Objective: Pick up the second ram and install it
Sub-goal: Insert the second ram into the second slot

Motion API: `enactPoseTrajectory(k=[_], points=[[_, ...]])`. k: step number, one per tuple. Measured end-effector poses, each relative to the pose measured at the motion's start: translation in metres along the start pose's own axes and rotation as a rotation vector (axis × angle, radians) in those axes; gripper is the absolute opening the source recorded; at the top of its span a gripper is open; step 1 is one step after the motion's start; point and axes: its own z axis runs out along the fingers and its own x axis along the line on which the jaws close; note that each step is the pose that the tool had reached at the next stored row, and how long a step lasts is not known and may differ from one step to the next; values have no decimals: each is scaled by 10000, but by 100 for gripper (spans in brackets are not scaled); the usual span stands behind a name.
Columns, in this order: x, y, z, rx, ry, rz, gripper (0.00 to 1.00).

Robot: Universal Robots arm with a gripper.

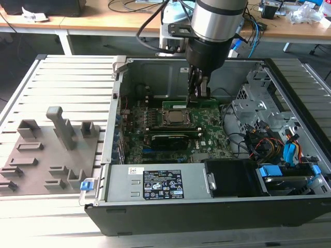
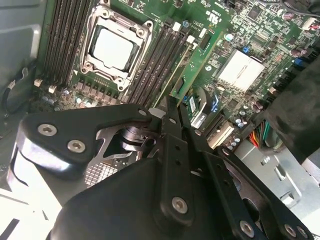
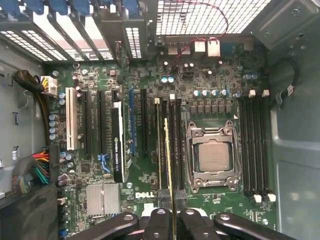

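My jaws are clamped on the second ram [image 3: 168,165], a thin green circuit-board stick, held just beyond their tips over the black memory slots [image 3: 178,135]. Risk: if the stick sits skewed between my jaws, pressing could miss the slot or bend it.

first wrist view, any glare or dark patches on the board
First wrist view: perforated metal case grille blown out white, green motherboard evenly lit. Second wrist view: silver square processor lid glares white; black gripper, holding the thin green ram stick, shows dark.
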Motion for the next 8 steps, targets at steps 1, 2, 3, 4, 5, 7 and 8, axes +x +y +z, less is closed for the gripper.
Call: enactPoseTrajectory(k=[1, 2, 3, 4, 5, 7, 8], points=[[-8, 0, 18, 0, -1, 0, 14], [-22, 0, 42, -1, 2, 1, 14], [-41, 0, 55, -1, 1, 0, 14], [-57, 0, 61, -1, -1, 0, 14], [-77, 2, 69, 0, -6, 0, 14], [-110, 15, 80, -1, -12, 0, 14], [-140, 38, 90, -1, -14, -1, 14]])
